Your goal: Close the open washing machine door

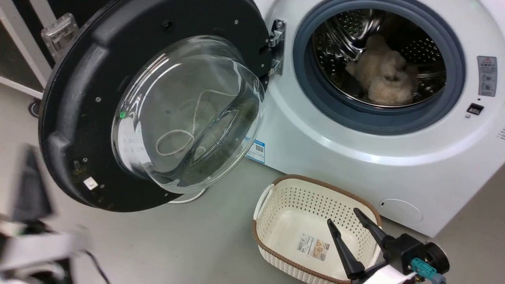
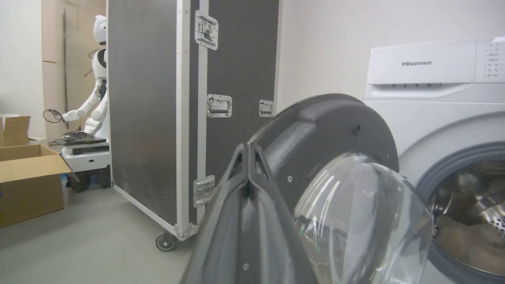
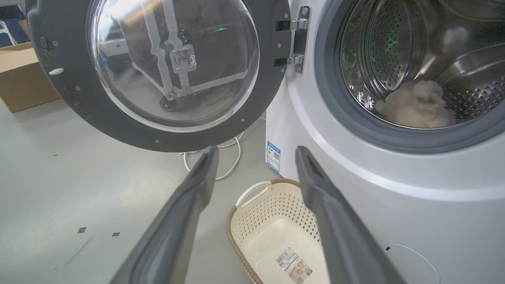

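The right gripper (image 1: pixel 342 215) hangs nearest, fingers apart, over the basket (image 1: pixel 276 182) before the washing machine (image 1: pixel 355 157). Left of the machine, the left gripper (image 2: pixel 248 146), fingers together, approaches the wide-open washing machine door (image 1: pixel 158 110). It probably needs to push from behind next.

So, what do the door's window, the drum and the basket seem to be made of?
The washing machine door window: clear glass, probably, transparent with sharp glossy reflections. The drum: polished steel, it seems, shiny and perforated. The basket: likely cream plastic, moulded holes, brown woven-look rim.
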Controlling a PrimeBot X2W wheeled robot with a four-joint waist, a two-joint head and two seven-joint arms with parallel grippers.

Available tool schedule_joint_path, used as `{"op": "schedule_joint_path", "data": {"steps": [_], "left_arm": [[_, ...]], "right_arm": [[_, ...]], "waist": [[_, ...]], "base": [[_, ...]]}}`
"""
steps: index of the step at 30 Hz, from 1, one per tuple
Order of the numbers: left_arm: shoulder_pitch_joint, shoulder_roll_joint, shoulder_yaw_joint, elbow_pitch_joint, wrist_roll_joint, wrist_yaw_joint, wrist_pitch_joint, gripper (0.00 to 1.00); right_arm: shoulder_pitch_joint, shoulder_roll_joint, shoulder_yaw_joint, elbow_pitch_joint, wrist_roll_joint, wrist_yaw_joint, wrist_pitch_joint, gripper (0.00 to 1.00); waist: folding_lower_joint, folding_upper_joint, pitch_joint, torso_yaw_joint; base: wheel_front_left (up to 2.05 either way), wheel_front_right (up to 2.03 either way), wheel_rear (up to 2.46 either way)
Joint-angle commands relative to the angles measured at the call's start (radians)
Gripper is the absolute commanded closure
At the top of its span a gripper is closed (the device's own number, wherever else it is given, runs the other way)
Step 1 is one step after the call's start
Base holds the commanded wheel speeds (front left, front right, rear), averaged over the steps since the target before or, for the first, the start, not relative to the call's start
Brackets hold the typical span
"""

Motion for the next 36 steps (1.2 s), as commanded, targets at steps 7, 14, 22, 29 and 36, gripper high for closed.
{"op": "schedule_joint_path", "data": {"steps": [7, 14, 22, 29, 36], "left_arm": [[-0.230, 0.128, 0.199, 0.190, -0.259, -0.037, 0.067, 1.00], [-0.439, 0.256, 0.271, 0.496, -0.485, -0.051, 0.302, 1.00], [-0.639, 0.286, 0.325, 0.825, -0.738, -0.056, 0.558, 1.00], [-0.728, 0.280, 0.352, 0.995, -0.888, -0.058, 0.768, 1.00], [-0.686, 0.272, 0.311, 1.006, -0.951, -0.103, 0.930, 1.00]], "right_arm": [[0.033, 0.003, -0.023, -0.003, -0.003, 0.001, -0.027, 0.00], [0.037, 0.005, -0.010, -0.004, -0.012, 0.001, -0.042, 0.00], [0.015, -0.011, 0.019, 0.016, -0.014, 0.001, -0.059, 0.00], [-0.011, -0.024, 0.029, 0.027, -0.017, 0.001, -0.064, 0.00], [-0.020, -0.027, 0.010, 0.031, -0.017, 0.001, -0.064, 0.00]], "waist": [[0.0000, 0.0000, 0.001, 0.026], [0.0000, 0.0000, 0.032, 0.033], [0.0000, 0.0000, 0.073, 0.034], [0.0000, 0.0000, 0.113, 0.010], [0.0000, 0.0000, 0.115, -0.025]], "base": [[0.00, 0.00, 0.00], [0.00, 0.00, 0.00], [0.00, 0.00, 0.00], [0.00, 0.00, 0.00], [0.00, 0.00, 0.00]]}}
